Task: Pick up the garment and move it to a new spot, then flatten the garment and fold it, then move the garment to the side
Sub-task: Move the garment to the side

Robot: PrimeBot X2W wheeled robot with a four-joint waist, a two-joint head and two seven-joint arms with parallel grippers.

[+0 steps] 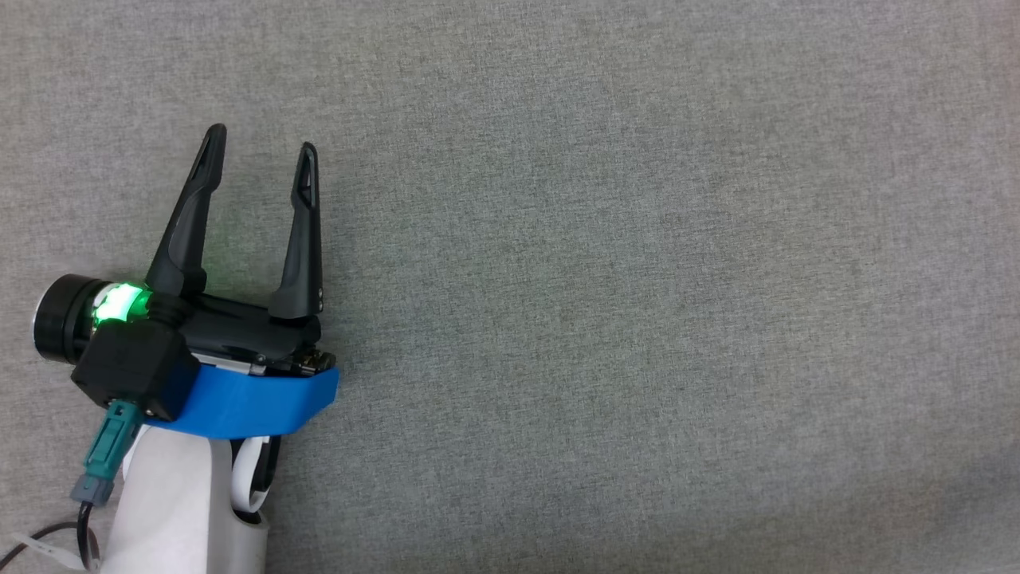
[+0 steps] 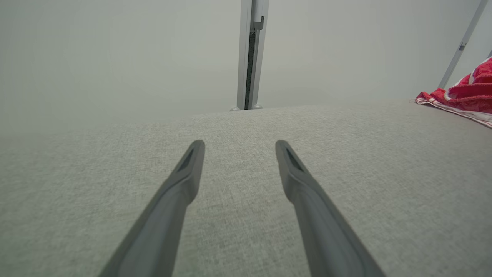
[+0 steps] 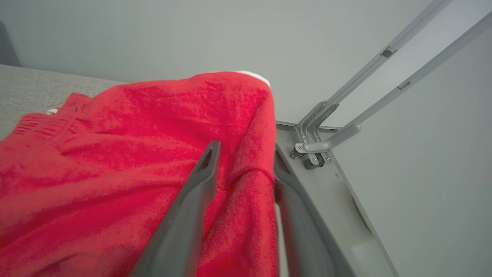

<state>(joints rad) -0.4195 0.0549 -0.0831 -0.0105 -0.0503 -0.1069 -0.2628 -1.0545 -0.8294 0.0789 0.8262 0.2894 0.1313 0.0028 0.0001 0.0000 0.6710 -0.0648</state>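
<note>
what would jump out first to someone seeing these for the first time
The bright red garment, bunched near the edge of the grey surface, with a fold between the fingers of the right gripper. Next, at the head view's lower left, the left gripper, fingers spread, with a green light and blue band.

Counter [image 1: 637,279] covered in grey woven fabric, evenly lit. Wall [image 2: 115,57] plain, pale grey. Upright metal post [image 2: 251,54] at the far edge. Two slanted metal struts [image 3: 384,77] meet at a corner bracket [image 3: 311,154].
</note>
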